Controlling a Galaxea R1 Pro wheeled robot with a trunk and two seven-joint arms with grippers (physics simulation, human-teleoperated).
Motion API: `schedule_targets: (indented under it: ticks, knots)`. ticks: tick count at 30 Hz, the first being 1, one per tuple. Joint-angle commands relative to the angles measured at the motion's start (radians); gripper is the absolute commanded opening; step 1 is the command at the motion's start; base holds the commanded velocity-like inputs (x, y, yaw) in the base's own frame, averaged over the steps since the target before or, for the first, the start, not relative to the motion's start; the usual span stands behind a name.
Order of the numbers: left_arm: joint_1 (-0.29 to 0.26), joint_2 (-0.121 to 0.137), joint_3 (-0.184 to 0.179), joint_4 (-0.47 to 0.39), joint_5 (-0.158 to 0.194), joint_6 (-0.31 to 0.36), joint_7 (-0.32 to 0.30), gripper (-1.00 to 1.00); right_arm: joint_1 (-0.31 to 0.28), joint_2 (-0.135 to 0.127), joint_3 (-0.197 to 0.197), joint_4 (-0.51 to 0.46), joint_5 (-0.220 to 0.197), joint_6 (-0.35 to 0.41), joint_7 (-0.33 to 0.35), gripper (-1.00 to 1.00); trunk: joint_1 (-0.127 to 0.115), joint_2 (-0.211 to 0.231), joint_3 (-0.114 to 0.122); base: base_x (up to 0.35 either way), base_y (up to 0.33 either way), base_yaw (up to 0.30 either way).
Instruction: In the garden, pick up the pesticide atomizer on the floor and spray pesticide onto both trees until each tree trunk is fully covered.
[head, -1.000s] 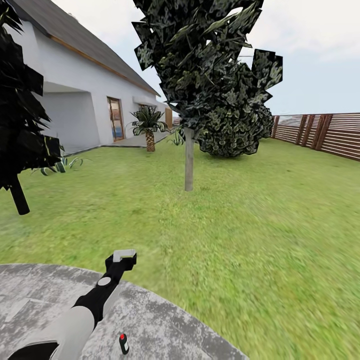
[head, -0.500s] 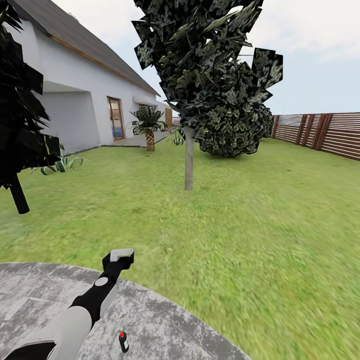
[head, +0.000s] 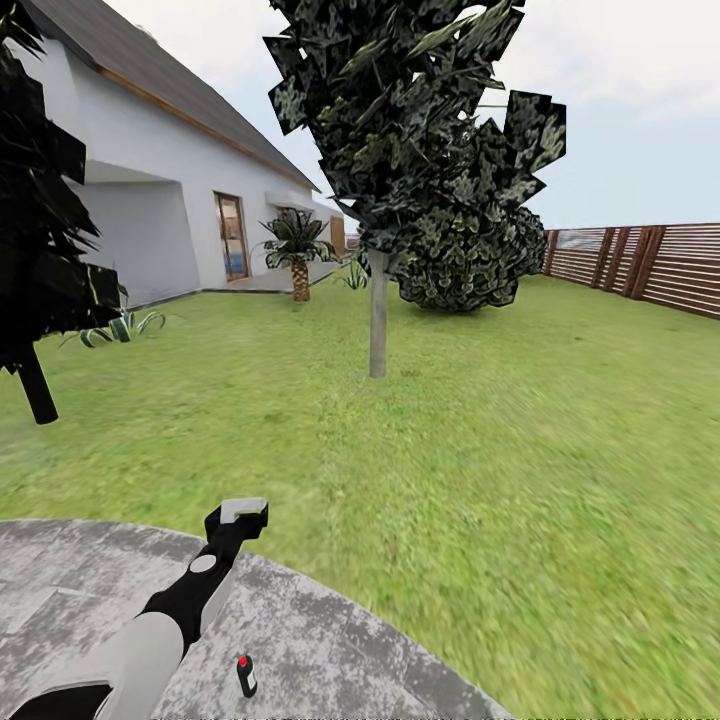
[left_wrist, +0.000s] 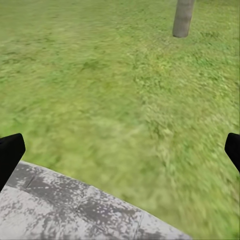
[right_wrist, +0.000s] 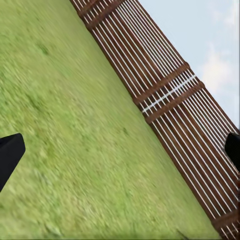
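Note:
The pesticide atomizer (head: 245, 677), a small black bottle with a red tip, stands on a round grey stone slab (head: 330, 650) at the near edge of the garden lawn. My left gripper (head: 240, 512) hovers over the slab's far rim, beyond the bottle and apart from it. In the left wrist view the left gripper (left_wrist: 120, 150) is open, its black fingertips (left_wrist: 10, 152) wide apart over grass and slab. A tree stands ahead with a straight grey tree trunk (head: 378, 315), (left_wrist: 183, 17). Behind it is a second leafy crown (head: 465, 265), its trunk hidden. My right gripper (right_wrist: 120, 150) is open and empty.
A dark conifer (head: 40, 250) stands at the left. The white house (head: 160, 200) and a small palm (head: 298, 250) lie beyond it. A wooden slat fence (head: 650, 265), (right_wrist: 170, 95) borders the lawn on the right. Open grass (head: 520, 450) stretches between slab and tree.
The whole view has shifted slightly, so the camera moved. My left gripper edged a little left a second ago and has held since. The atomizer has not moved on the slab.

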Motion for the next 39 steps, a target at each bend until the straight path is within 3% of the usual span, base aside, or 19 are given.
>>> schedule_targets:
  ticks: [1,4,8,14,16,22,39]
  knots:
    - [0.0,0.0,0.0,0.0,0.0,0.0,0.0,1.0,0.0,-0.006,-0.003,0.002,0.0,0.0,0.0,1.0,0.004,-0.007,-0.003,0.0,0.0,0.0]
    - [0.0,0.0,0.0,0.0,-0.001,0.0,0.0,1.0,0.0,-0.012,-0.027,0.004,-0.006,-0.001,0.0,1.0,0.015,-0.028,-0.013,0.0,0.0,0.0]
    - [0.0,0.0,-0.002,0.0,-0.001,0.0,0.0,1.0,0.0,-0.017,-0.143,0.005,-0.02,-0.001,0.001,1.0,0.031,-0.056,-0.025,0.0,0.0,0.0]
    - [0.0,-0.001,-0.002,0.002,-0.002,0.0,0.0,1.0,0.0,-0.019,-0.204,0.005,-0.021,0.0,0.004,1.0,0.054,-0.098,-0.044,0.0,0.0,0.0]
    - [0.0,-0.002,-0.002,0.002,-0.003,0.0,0.0,1.0,0.0,-0.019,-0.211,0.006,-0.02,0.0,0.023,1.0,0.061,-0.112,-0.05,0.0,0.0,0.0]
    - [0.0,-0.004,-0.003,0.002,-0.005,0.001,0.0,1.0,0.0,-0.019,-0.219,0.006,-0.022,0.0,0.162,1.0,0.084,-0.154,-0.069,0.0,0.0,0.0]
    - [0.0,-0.001,-0.002,0.002,-0.006,0.001,0.0,1.0,0.0,-0.019,-0.22,0.006,-0.023,0.0,0.173,1.0,0.15,-0.273,-0.122,0.0,0.0,0.0]
